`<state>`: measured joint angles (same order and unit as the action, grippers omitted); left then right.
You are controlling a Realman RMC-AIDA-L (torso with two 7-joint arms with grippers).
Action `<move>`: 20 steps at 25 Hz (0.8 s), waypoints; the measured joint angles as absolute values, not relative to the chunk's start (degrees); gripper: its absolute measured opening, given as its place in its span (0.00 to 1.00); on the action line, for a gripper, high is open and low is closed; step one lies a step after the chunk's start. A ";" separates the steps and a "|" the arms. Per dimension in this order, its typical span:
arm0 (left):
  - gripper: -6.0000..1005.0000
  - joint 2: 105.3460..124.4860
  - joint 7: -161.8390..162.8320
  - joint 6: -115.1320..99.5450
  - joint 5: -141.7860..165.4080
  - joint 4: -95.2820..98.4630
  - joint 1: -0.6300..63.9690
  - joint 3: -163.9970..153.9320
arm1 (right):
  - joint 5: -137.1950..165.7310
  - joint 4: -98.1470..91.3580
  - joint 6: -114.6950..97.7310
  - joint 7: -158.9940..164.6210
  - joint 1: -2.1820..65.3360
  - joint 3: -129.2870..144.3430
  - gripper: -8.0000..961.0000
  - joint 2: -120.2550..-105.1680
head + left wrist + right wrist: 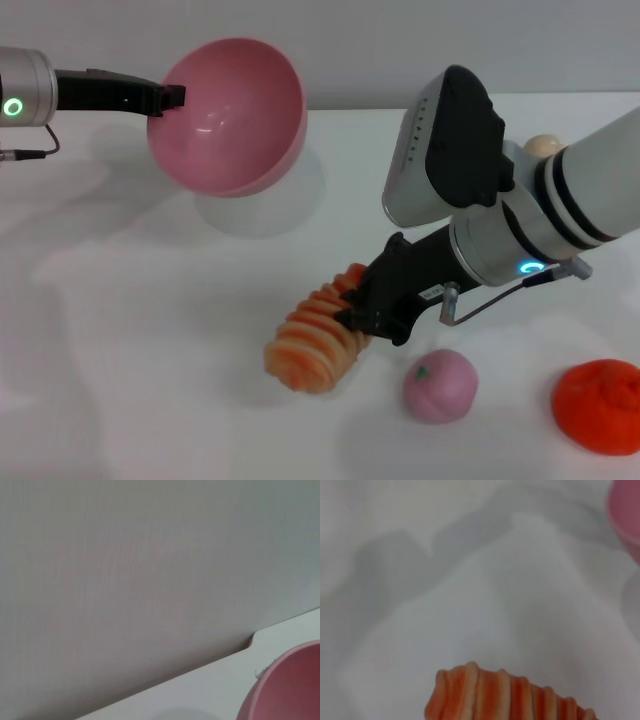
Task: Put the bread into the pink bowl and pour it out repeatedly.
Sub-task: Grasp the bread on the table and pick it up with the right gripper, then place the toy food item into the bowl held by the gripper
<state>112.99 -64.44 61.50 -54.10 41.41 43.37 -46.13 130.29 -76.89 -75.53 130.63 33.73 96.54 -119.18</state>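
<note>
While my left gripper (172, 98) pinches the pink bowl (228, 115) by its rim, tilted and empty above the table (150, 350), my right gripper (362, 305) clasps the bread (315, 340) above the tabletop, probably for reloading.

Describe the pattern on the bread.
Orange and cream ridged stripes on the bread, clearest in the right wrist view.

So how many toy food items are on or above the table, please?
4: the bread at the right gripper, a pink peach beside it, an orange item far right, a beige lump behind the right arm. Others may be hidden.
</note>
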 joint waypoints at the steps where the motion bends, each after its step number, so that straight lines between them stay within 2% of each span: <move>1: 0.04 112.98 -64.43 61.49 -54.09 41.38 43.36 -46.13 | 130.21 -78.26 -76.27 130.62 33.42 96.55 0.15 -119.22; 20: 0.04 114.64 -64.54 61.99 -54.04 41.62 41.94 -46.92 | 125.53 -95.70 -68.31 122.02 32.66 95.94 0.13 -119.45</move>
